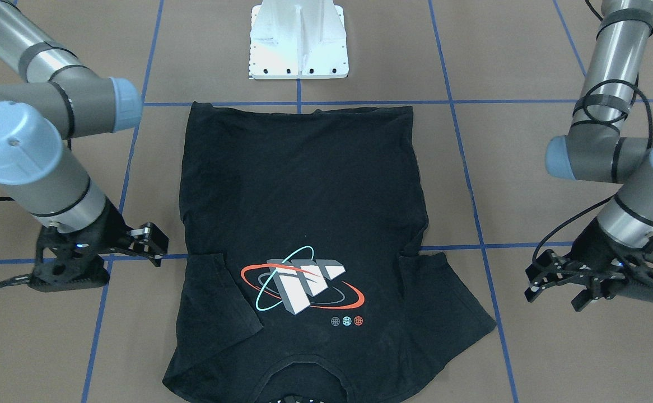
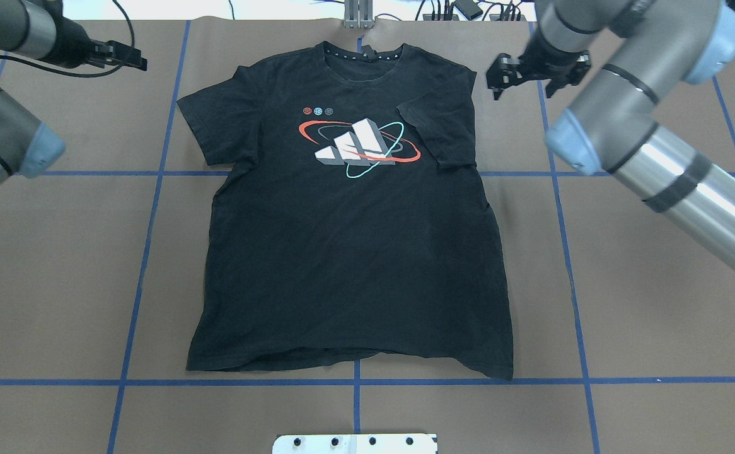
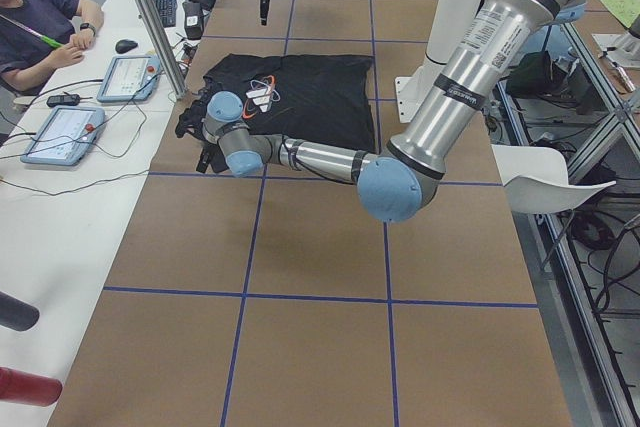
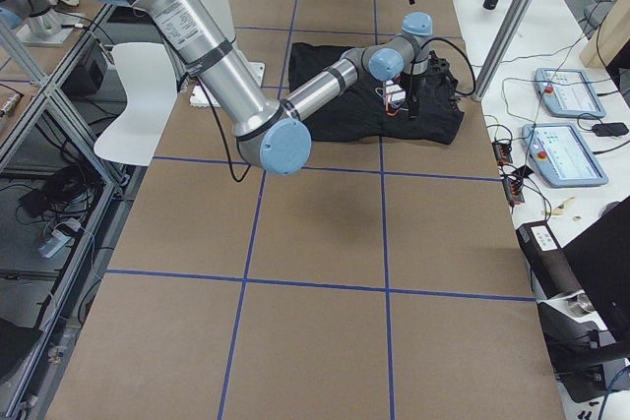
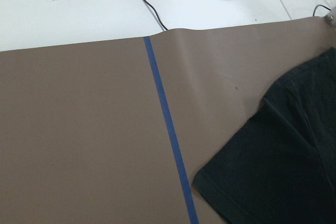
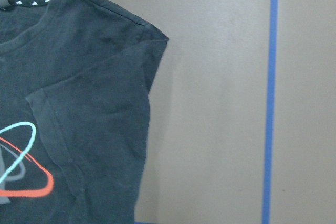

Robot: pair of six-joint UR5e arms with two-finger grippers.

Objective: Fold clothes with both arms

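Note:
A black T-shirt (image 1: 304, 196) (image 2: 342, 252) lies flat on the brown table, logo print up, collar on the side away from the robot. Its sleeve (image 2: 437, 126) on my right side lies turned in over the chest; the other sleeve (image 2: 207, 120) spreads outward. My left gripper (image 1: 553, 291) (image 2: 134, 57) hovers open and empty, off the spread sleeve. My right gripper (image 1: 155, 243) (image 2: 525, 79) hangs open and empty just outside the shoulder. The left wrist view shows the sleeve hem (image 5: 278, 156). In the right wrist view I see the shoulder and collar (image 6: 89, 103).
The white pedestal base (image 1: 298, 45) (image 2: 355, 443) stands at the shirt's hem side. Blue tape lines (image 2: 147, 252) grid the table. A seated person (image 3: 40, 27) and control tablets (image 3: 60, 132) occupy the side desk beyond the collar edge.

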